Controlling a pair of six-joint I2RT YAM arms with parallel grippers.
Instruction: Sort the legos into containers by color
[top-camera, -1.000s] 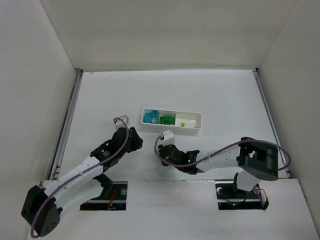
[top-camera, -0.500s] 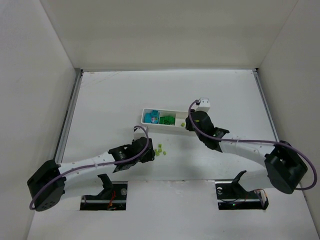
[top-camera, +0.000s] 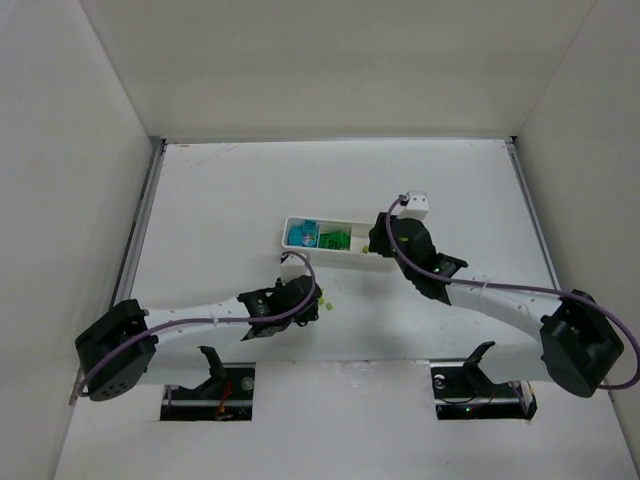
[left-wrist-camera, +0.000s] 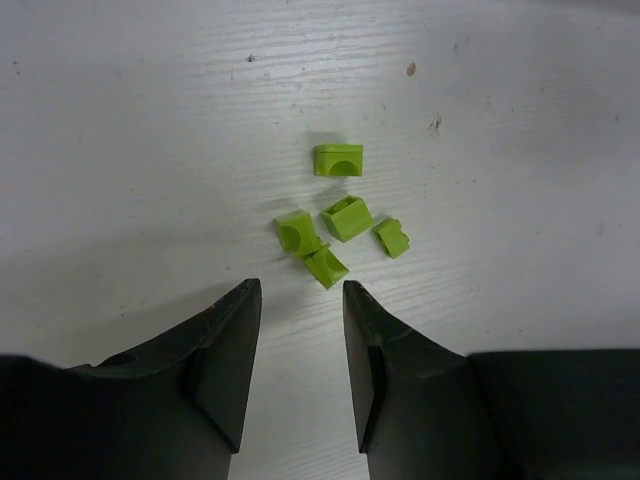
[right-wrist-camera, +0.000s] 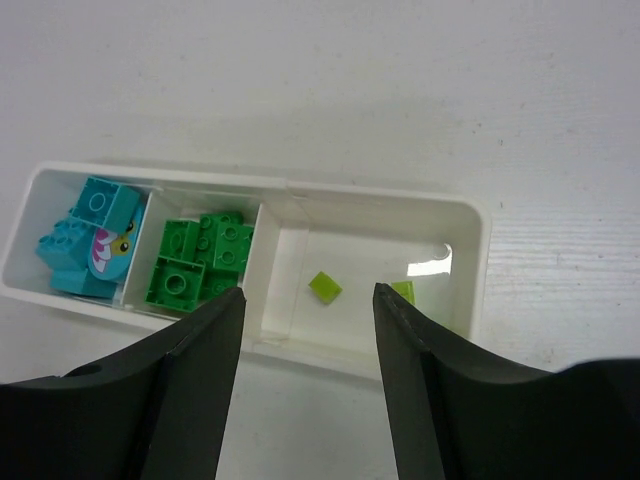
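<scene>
1. Top view: pale yellow-green plastic bricks (top-camera: 322, 300) lie on the table (top-camera: 220, 200) just in front of the long white plastic tray (top-camera: 284, 236).
2. Left wrist: the left jaws stand narrowly parted and empty, the loose bricks just ahead.
3. Right wrist: the right jaws gape wide and empty over the tray's right compartment.

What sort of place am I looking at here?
Probably a robotics test booth: plain white walls box in a white table, two cabled robot arms reach over it, and a white plastic tray holds sorted toy bricks.

I see the table (left-wrist-camera: 120, 130) as matt white board with faint wood grain. The tray (right-wrist-camera: 479, 260) looks like glossy white plastic, the yellow-green bricks (left-wrist-camera: 346, 217) smooth plastic.
</scene>
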